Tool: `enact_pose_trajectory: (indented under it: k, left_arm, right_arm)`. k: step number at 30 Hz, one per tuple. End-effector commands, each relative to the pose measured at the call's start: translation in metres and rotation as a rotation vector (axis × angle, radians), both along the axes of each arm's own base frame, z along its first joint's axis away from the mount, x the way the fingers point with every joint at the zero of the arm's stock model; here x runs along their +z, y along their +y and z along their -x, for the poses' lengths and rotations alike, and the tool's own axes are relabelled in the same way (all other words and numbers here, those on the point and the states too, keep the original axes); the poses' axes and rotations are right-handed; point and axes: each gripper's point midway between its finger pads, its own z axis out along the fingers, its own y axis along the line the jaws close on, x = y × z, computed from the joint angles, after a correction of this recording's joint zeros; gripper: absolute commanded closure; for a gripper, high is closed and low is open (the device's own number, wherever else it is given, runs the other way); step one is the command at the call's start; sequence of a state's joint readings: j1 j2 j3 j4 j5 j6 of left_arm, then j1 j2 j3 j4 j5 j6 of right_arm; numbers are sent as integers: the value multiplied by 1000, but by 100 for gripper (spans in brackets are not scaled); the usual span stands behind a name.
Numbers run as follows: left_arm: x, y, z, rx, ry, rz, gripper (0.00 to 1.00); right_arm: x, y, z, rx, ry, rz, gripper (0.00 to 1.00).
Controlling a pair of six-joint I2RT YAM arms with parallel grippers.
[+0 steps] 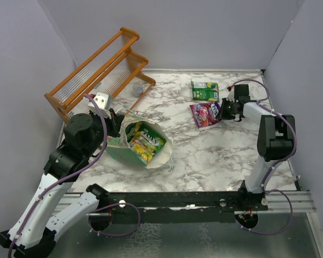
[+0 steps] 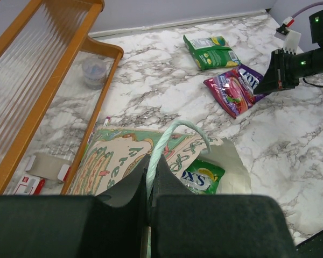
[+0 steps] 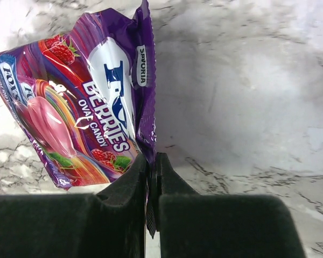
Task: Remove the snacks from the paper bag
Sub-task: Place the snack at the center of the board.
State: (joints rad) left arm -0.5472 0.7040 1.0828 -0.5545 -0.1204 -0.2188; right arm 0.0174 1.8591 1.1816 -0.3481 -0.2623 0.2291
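The pale-green paper bag [image 1: 118, 149] is held upright over the marble table, its mouth upward, with green and yellow snack packets [image 1: 145, 142] inside. My left gripper [image 2: 151, 166] is shut on the bag's string handle [image 2: 175, 129]; a green packet [image 2: 201, 176] shows in the bag's mouth. My right gripper [image 3: 152, 161] is shut on the edge of a purple-pink berry candy packet [image 3: 81, 107], which hangs just above or rests on the table [image 1: 205, 114]. A green packet [image 1: 204, 90] lies on the table beyond it.
An orange wooden rack [image 1: 99, 70] stands at the back left, with a small clear cup [image 2: 94, 69] under it and small red-and-white items [image 2: 29, 184] beside it. Grey walls close in the table on three sides.
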Motion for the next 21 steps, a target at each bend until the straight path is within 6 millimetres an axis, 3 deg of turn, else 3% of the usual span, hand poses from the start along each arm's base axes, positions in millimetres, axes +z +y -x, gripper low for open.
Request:
enact_pose_trajectory:
  k: [1, 4, 8, 11, 13, 15, 16, 18, 21]
  left_arm:
    - [21, 0, 1, 4, -54, 44, 100]
    - [20, -1, 0, 0, -52, 45, 100]
    - [21, 2, 3, 3, -58, 46, 100]
    - [21, 2, 3, 3, -58, 40, 100]
    - [21, 1, 2, -2, -54, 37, 100]
    - [22, 0, 2, -5, -54, 38, 100]
    - [22, -1, 2, -6, -54, 40, 100]
    - [22, -1, 2, -4, -59, 48, 100]
    - [21, -3, 1, -13, -56, 53, 100]
  right_arm:
    - [0, -14, -8, -64, -23, -13, 96]
    - [2, -13, -4, -85, -34, -44, 94]
    - [15, -10, 4, -100, -89, -71, 81]
    - [34, -20, 6, -131, -152, -37, 62]
    - [50, -27, 6, -158, -211, -13, 53]
    - [71, -27, 7, -159, -287, -17, 51]
    - [80, -26, 8, -159, -323, -28, 43]
    - [96, -13, 13, -102, -393, -83, 41]
    - [115, 22, 29, 97, -504, -210, 41]
